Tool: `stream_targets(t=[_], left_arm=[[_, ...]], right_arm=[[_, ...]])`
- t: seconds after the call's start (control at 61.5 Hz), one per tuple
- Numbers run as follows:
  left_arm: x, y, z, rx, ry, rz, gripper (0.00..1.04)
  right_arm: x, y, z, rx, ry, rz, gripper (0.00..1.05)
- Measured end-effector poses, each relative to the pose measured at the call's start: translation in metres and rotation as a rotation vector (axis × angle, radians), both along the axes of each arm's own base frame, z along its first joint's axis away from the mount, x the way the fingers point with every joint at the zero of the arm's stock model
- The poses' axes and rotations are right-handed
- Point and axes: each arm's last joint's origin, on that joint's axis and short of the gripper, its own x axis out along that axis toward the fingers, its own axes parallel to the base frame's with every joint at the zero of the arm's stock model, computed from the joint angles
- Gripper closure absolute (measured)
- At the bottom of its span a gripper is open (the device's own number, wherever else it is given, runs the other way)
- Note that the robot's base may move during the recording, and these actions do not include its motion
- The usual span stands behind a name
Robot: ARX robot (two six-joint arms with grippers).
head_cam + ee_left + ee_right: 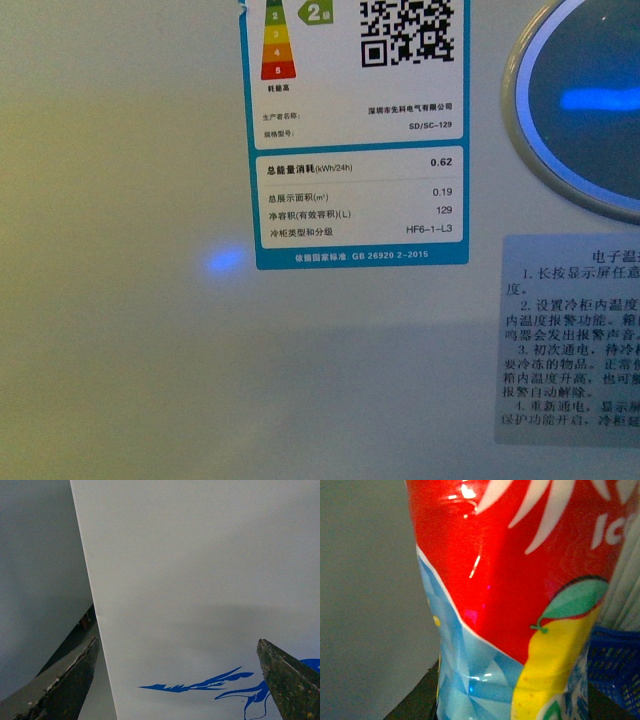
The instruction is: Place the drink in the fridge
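Dim, soft-focus; glare on drink

The front view shows one fridge wall bearing two stickers: one energy label at top centre with one QR code, and one instruction sticker at lower right. It also shows one oval emblem at upper right and one blue glow. The left wrist view shows one left gripper with two fingers in the lower corners; the right wrist view shows one drink and one blue basket at lower right.
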Motion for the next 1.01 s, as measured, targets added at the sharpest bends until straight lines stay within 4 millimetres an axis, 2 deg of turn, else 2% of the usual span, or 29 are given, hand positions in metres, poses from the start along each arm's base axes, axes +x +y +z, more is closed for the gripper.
stream_targets(t=[0.179, 0.244, 0.439, 0.715, 1.008], left_arm=[[0.0, 0.0, 0.0, 0.0, 0.0, 0.0, 0.08], [0.0, 0.0, 0.0, 0.0, 0.0, 0.0, 0.08], [0.0, 0.0, 0.0, 0.0, 0.0, 0.0, 0.08], [0.0, 0.0, 0.0, 0.0, 0.0, 0.0, 0.08], [0.0, 0.0, 0.0, 0.0, 0.0, 0.0, 0.08]], right_arm=[[-0.022, 0.012, 0.014, -0.018, -0.077, 0.01, 0.64], [-0.036, 0.019, 0.021, -0.022, -0.127, 0.005, 0.64], [-0.057, 0.032, 0.025, -0.037, -0.225, -0.034, 0.64], [-0.061, 0.061, 0.007, -0.047, -0.302, -0.073, 0.64], [-0.058, 0.071, -0.01, -0.075, -0.329, -0.11, 0.64]])
